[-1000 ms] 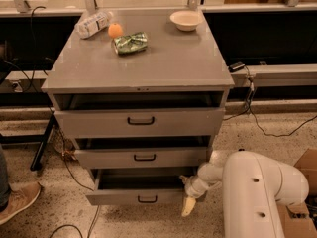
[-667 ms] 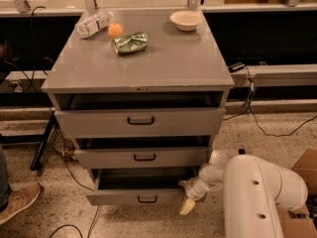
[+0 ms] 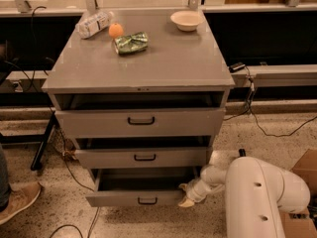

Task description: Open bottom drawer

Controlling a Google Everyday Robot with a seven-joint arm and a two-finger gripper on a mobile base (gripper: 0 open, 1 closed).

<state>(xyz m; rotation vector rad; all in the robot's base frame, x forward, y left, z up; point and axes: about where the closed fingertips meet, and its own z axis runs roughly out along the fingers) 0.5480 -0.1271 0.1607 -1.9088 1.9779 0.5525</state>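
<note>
A grey metal cabinet has three drawers, all pulled partly out. The bottom drawer has the shortest front and a small black bar handle. It sticks out towards me, with a dark gap above its front. My gripper is on a white arm coming from the lower right. It sits at the right end of the bottom drawer's front, low near the floor. The middle drawer and top drawer are above it.
On the cabinet top lie a plastic bottle, an orange, a green chip bag and a white bowl. A person's shoe is at the lower left. A cardboard box stands at the right. Cables lie on the floor.
My gripper has shifted slightly down and left along the right end of the bottom drawer's front. The drawers look the same.
</note>
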